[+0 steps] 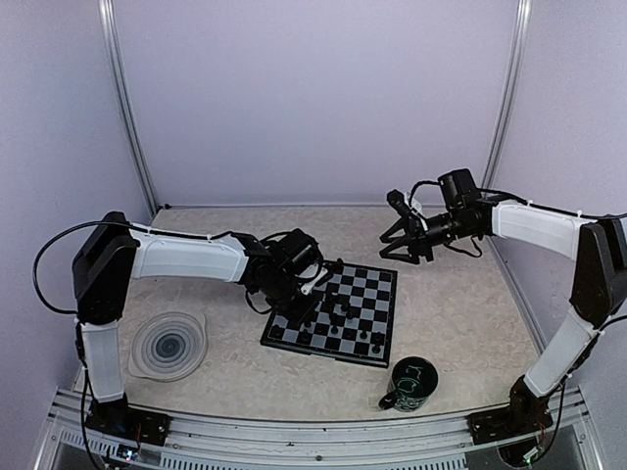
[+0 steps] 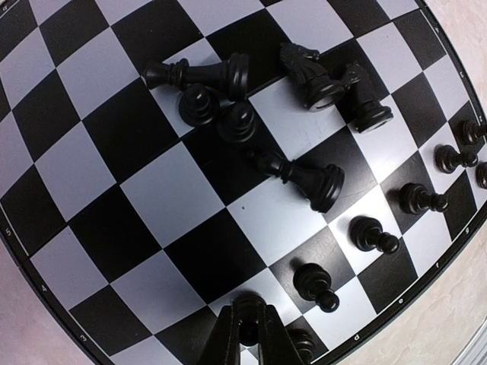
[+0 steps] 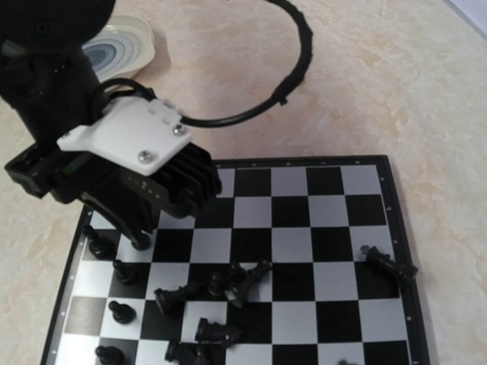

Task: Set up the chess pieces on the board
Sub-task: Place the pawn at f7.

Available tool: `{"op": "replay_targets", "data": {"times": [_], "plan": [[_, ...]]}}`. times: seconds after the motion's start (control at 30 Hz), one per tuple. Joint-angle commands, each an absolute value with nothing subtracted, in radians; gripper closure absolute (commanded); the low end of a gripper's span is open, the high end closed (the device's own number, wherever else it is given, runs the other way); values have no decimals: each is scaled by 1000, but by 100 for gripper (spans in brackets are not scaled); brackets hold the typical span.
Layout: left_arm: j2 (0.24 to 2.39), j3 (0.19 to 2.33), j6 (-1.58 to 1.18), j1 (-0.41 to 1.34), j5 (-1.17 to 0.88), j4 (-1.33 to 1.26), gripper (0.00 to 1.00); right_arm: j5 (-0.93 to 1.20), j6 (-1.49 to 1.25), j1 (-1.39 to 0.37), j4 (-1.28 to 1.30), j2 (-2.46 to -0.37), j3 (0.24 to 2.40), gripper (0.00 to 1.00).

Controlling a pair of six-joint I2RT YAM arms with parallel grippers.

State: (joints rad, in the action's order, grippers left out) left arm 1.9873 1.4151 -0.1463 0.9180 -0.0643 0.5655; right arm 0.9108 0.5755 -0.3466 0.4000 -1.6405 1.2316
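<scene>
The board [image 1: 377, 284] [image 2: 152, 175] [image 3: 327, 228] lies in the middle of the table. Several black chess pieces [image 1: 338, 308] [image 2: 304, 179] [image 3: 243, 285] lie toppled in a heap near its centre. A row of pawns [image 2: 373, 234] stands along one edge, and one piece [image 3: 388, 262] lies alone at the far side. My left gripper [image 1: 306, 299] [image 2: 249, 312] [image 3: 141, 242] is down on the board's left side, shut on an upright pawn [image 2: 249, 302] that rests on a light square near the rim. My right gripper [image 1: 392, 230] hovers behind the board, open and holding nothing; its fingers are out of its wrist view.
A dark green mug [image 1: 411, 384] stands in front of the board's near right corner. A round grey spiral plate [image 1: 169, 345] [image 3: 122, 46] lies to the board's left. The left arm's black cable [image 3: 293, 68] loops above the table at the board's left side.
</scene>
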Motion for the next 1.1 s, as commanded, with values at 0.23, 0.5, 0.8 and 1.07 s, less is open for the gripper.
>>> {"op": "replay_targets", "data": {"times": [0.23,0.5,0.8,1.07], "plan": [[2015,1450,-123,922,-84,578,82,908,586,-351,425,-1666,1262,48],[1992,1445,-122,922,-113,569,82,910,587,-350,433,-1681,1269,48],[1988,1437,-123,922,-113,568,81,907,587,-350,436,-1686,1272,48],[1951,1474,-113,916,-88,597,69,870,626,-350,451,-1700,1285,48]]}}
